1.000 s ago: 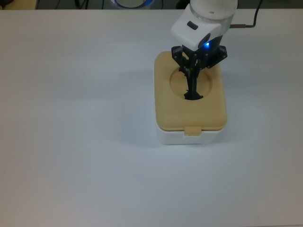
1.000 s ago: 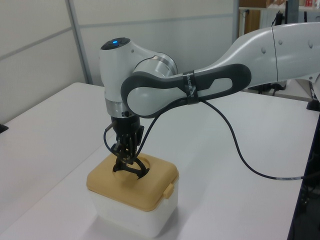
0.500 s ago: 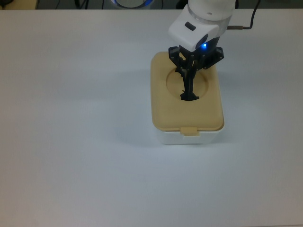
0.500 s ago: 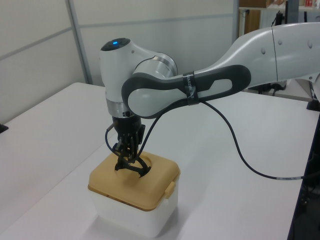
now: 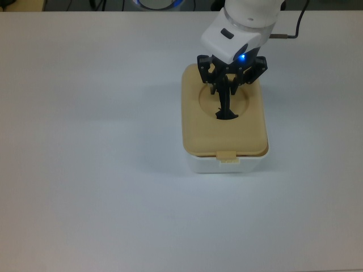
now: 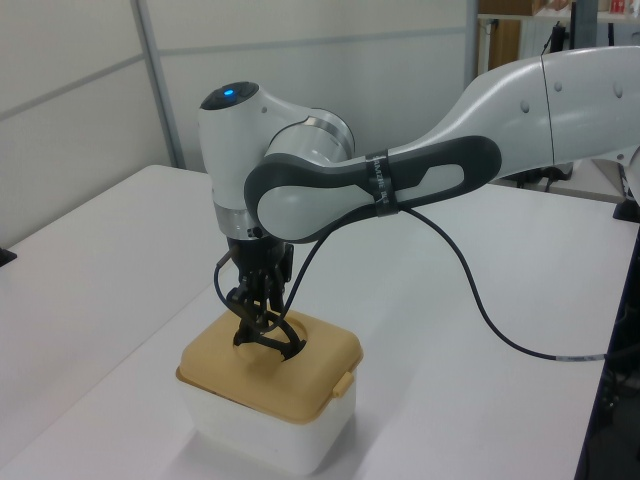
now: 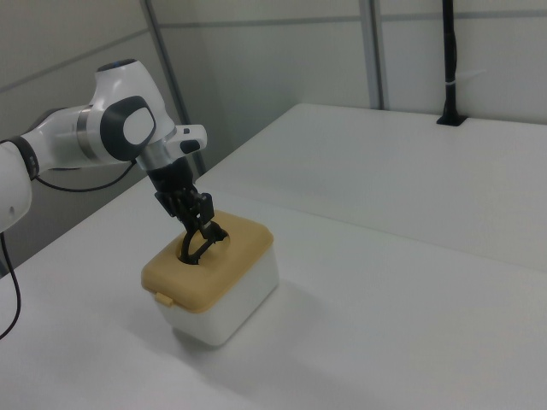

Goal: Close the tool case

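Observation:
The white tub (image 5: 227, 164) stands on the table with the tan lid (image 5: 195, 127) lying on top of it, latch tab (image 5: 228, 154) at the top view's lower edge. My gripper (image 5: 226, 95) hangs straight down over the lid's round recess, opening on the black handle (image 5: 227, 113) that rises from it. In the left view the gripper (image 6: 256, 312) is letting go of the handle (image 6: 275, 338) above the lid (image 6: 235, 372) and tub (image 6: 255, 432). The right view shows the gripper (image 7: 196, 220), the lid (image 7: 231, 256) and the tub (image 7: 235, 303).
The white table (image 5: 85, 141) spreads wide around the case. A black cable (image 6: 500, 335) droops from the arm to the table in the left view. A dark post (image 7: 449, 64) stands at the far edge in the right view.
The lid, held by its handle, shifted slightly toward the top view's left and settled lower and flatter onto the tub. The gripper began to open on the handle.

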Robot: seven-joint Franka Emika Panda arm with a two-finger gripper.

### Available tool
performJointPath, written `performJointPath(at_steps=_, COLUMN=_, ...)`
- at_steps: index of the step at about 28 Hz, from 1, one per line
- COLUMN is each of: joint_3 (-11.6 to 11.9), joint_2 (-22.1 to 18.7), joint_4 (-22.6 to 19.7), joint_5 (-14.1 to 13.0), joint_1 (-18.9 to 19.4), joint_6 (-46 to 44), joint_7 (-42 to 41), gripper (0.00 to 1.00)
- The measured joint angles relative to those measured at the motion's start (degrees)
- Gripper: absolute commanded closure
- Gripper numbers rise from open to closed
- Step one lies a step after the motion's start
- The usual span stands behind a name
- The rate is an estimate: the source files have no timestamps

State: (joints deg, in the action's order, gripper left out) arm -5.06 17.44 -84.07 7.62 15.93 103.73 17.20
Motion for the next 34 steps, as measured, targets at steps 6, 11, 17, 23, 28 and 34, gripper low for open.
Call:
performJointPath(at_steps=6, joint_3=0.06, joint_2=-0.73, joint_4=0.12, joint_5=0.27, joint_1=-0.16, joint_6=-0.01, joint_7=0.0, gripper=0.0)
performJointPath(at_steps=11, joint_3=0.42, joint_2=-3.5, joint_4=0.37, joint_5=0.29, joint_1=-1.87, joint_6=-1.92, joint_7=0.0, gripper=0.0)
performJointPath(at_steps=17, joint_3=0.54, joint_2=-8.08, joint_4=0.47, joint_5=-0.35, joint_1=-5.87, joint_6=-5.28, joint_7=-2.39, gripper=0.0)
performJointPath(at_steps=23, joint_3=0.63, joint_2=-12.35, joint_4=0.51, joint_5=-3.94, joint_1=-10.94, joint_6=-9.55, joint_7=-8.63, gripper=0.0)
performJointPath(at_steps=28, joint_3=0.65, joint_2=-14.72, joint_4=0.5, joint_5=-4.94, joint_1=-13.2, joint_6=-13.35, joint_7=-11.2, gripper=0.0)
performJointPath(at_steps=34, joint_3=0.65, joint_2=-16.8, joint_4=-0.26, joint_5=-5.03, joint_1=-13.51, joint_6=-15.58, joint_7=-11.32, gripper=0.0)
